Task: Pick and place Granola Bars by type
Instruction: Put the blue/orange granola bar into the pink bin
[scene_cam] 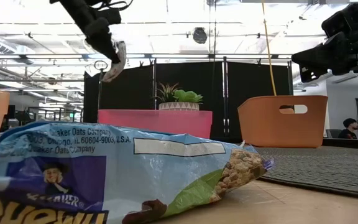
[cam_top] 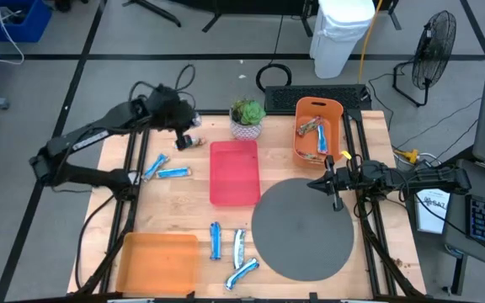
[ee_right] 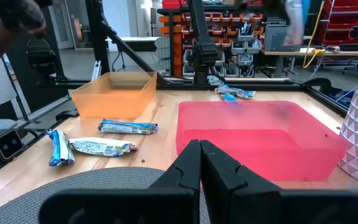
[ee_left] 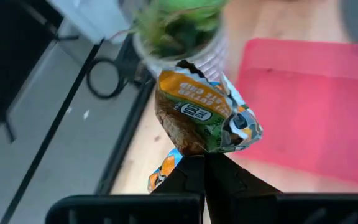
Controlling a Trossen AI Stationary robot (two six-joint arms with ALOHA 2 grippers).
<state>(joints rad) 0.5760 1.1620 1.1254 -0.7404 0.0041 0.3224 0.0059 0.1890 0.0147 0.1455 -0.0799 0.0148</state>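
Brown bar (ee_left: 201,118) in raised left end effector (ee_left: 202,163)

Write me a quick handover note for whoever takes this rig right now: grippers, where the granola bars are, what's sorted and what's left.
Left gripper: shut on a brown-and-orange bar, held in the air near the potted plant, beside the red tray.
Right gripper: shut, empty, over the grey mat.
Done: two or so bars lie in the orange bin at the back right.
Left: three bars on the left side of the table and three near the front. The red tray and the front orange tray hold nothing.
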